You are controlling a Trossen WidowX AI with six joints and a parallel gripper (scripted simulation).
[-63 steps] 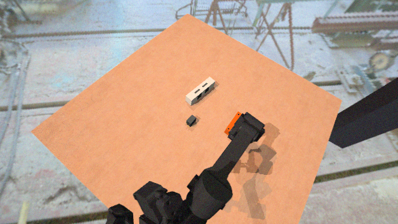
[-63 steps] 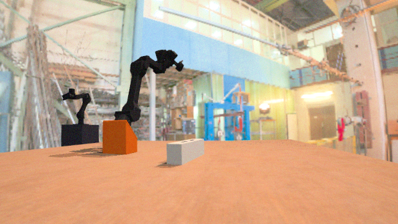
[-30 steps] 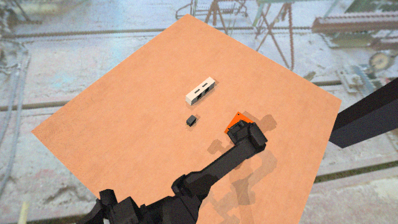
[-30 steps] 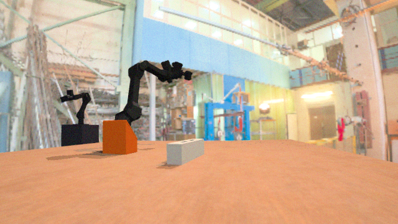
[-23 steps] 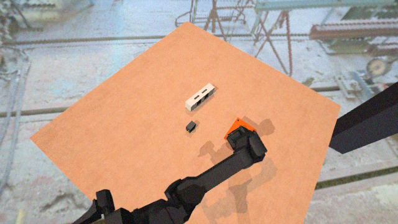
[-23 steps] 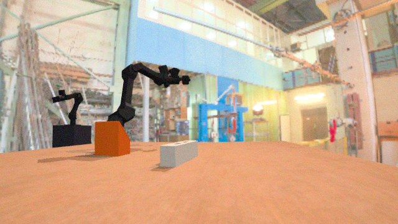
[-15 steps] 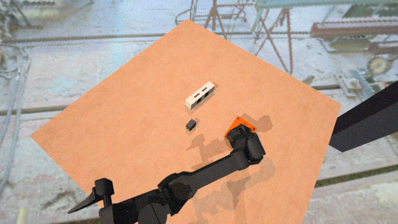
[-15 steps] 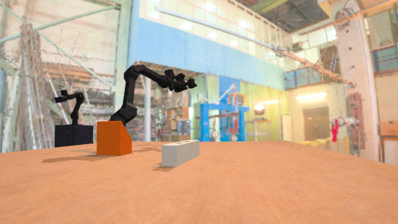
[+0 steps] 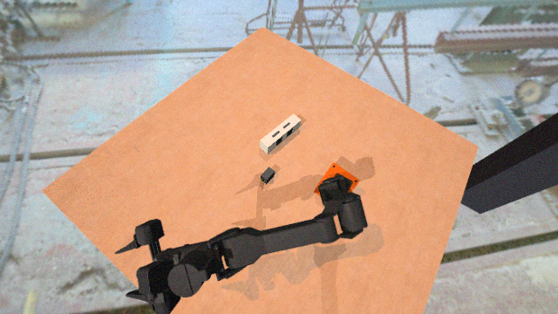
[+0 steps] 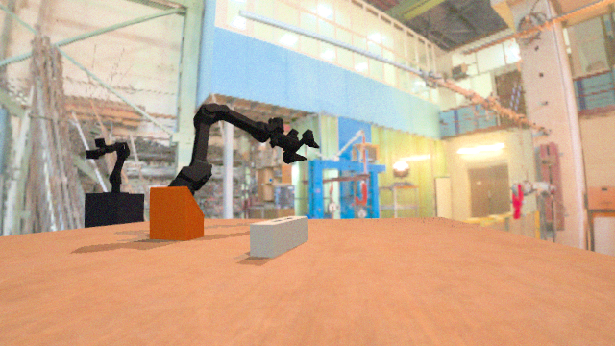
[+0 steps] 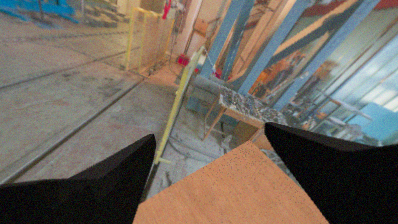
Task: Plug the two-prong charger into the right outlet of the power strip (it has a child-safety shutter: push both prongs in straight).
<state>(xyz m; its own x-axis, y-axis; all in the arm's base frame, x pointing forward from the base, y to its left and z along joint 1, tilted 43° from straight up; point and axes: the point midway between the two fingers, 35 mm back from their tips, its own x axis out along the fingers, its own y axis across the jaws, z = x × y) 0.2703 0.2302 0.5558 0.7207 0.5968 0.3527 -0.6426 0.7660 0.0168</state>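
Observation:
The white power strip (image 9: 281, 133) (image 10: 279, 235) lies on the orange table (image 9: 174, 131) (image 10: 408, 288), its two outlets facing up. The small black two-prong charger (image 9: 268, 175) lies on the table a short way in front of the strip; it does not show in the exterior view. My gripper (image 9: 123, 274) (image 10: 311, 151) (image 11: 210, 133) is open and empty. It hangs high in the air over the table's near left edge, far from the charger and the strip. The wrist view shows only a table corner (image 11: 235, 195) and the floor beyond.
The arm's orange base (image 9: 333, 171) (image 10: 173, 213) stands on the table to the right of the charger. A dark block (image 9: 514, 170) (image 10: 113, 209) stands off the table's right side, with a second small arm on it.

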